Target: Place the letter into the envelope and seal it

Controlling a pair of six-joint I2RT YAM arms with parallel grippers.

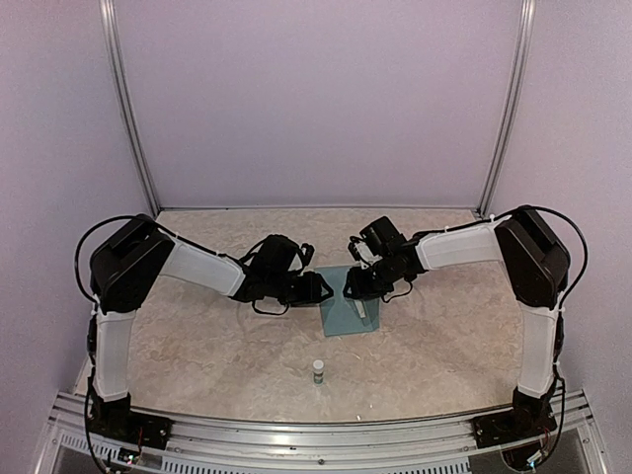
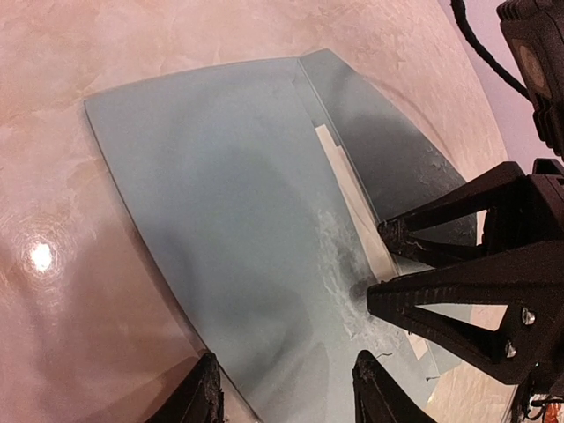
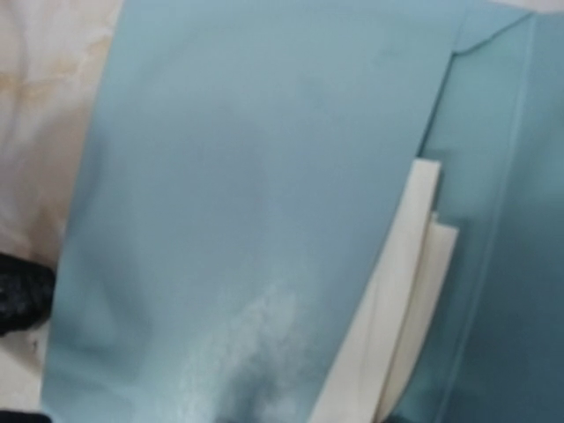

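The teal-blue envelope (image 1: 348, 304) lies flat at the table's middle. In the left wrist view the envelope (image 2: 220, 185) covers the middle of the frame, with its flap (image 2: 388, 150) open to the right. The white letter (image 2: 345, 181) sits in the pocket with a strip of it showing at the mouth. It also shows in the right wrist view (image 3: 414, 291). A whitish smear (image 2: 339, 256) marks the envelope near the mouth. My left gripper (image 2: 295, 392) is open over the envelope's left edge. My right gripper (image 2: 377, 264) has its tips slightly apart, pressing on the envelope at the smear.
A small glue stick (image 1: 318, 371) stands upright on the table in front of the envelope. The marbled tabletop (image 1: 197, 346) is bounded by purple walls at the back and sides. Both arms meet over the envelope.
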